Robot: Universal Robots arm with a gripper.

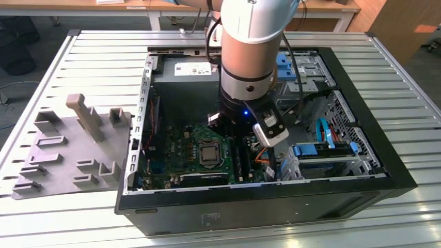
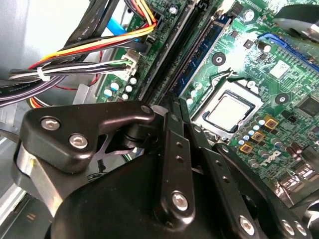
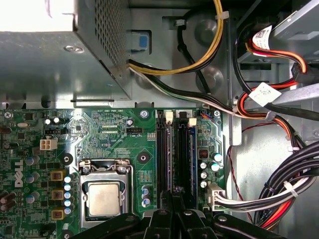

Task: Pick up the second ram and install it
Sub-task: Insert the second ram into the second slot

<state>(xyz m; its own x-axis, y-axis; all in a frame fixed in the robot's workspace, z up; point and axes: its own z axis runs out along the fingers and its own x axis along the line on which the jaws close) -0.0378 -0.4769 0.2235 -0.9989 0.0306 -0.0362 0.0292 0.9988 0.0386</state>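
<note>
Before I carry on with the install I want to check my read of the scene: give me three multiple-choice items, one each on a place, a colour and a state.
1. Where is the gripper?
A. Over the grey holder on the table
B. Inside the case, at the memory slots
C. Above the power supply

2. What colour is the motherboard?
A. Green
B. Red
C. White

3. How is the processor?
A. Under a fan cooler
B. Missing from its socket
C. Seated in its socket, top bare

Answers:
1 B: in the first wrist view the gripper sits at the end of the memory slots.
2 A: the motherboard is green.
3 C: the processor lies latched in its socket with its metal top uncovered.
</note>
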